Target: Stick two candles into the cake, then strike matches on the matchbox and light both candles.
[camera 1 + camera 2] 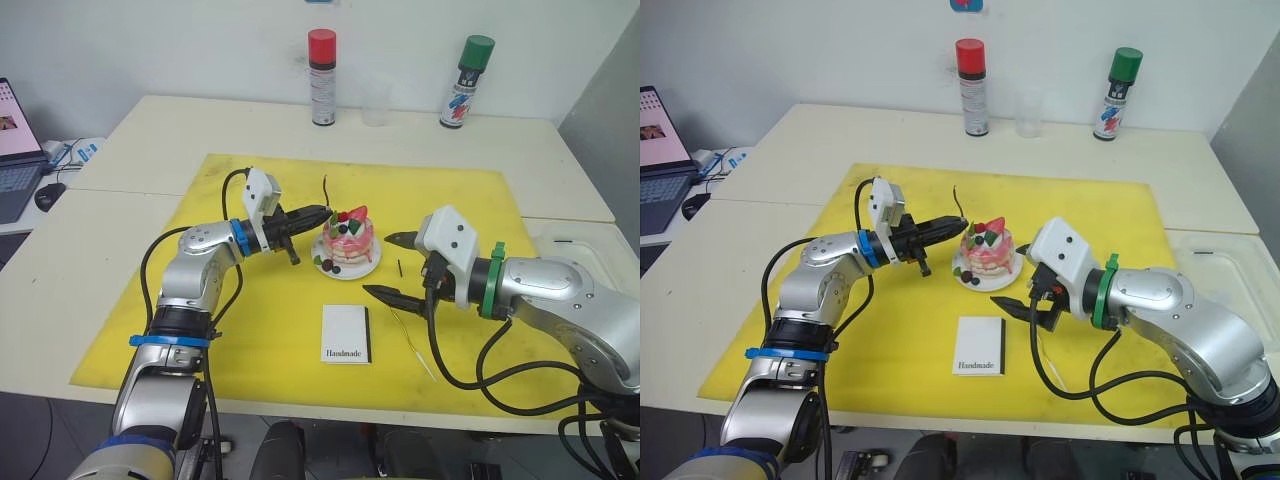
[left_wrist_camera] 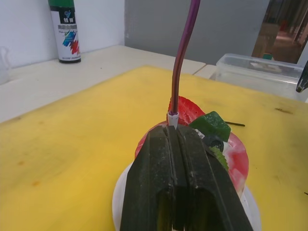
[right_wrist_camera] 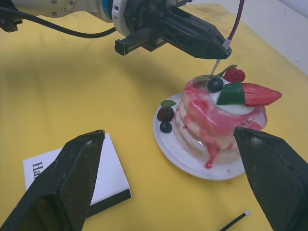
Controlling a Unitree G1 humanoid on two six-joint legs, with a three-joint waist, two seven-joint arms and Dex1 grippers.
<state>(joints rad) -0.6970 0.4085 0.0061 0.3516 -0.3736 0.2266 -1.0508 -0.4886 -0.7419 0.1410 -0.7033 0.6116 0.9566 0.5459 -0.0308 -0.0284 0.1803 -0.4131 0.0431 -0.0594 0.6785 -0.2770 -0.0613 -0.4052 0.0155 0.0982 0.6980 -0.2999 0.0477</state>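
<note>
While pinching candle [image 2: 182, 57] near its white base, left gripper [image 1: 318, 213] hovers just above cake [image 1: 349, 240], at cake's left edge. Candle long axis near upright, slightly wavy, base tip just over cream top; looks dark purplish. Cake pink-and-white, strawberry and dark berries on top, on white plate [image 1: 352, 270]. Right gripper [image 1: 393, 266] spread wide, empty, right of cake. Second candle [image 1: 412, 345] flat on yellow mat [image 1: 240, 330], right of matchbox [image 1: 346, 333], nearer right arm. Short match [image 1: 399, 268] just right of plate.
</note>
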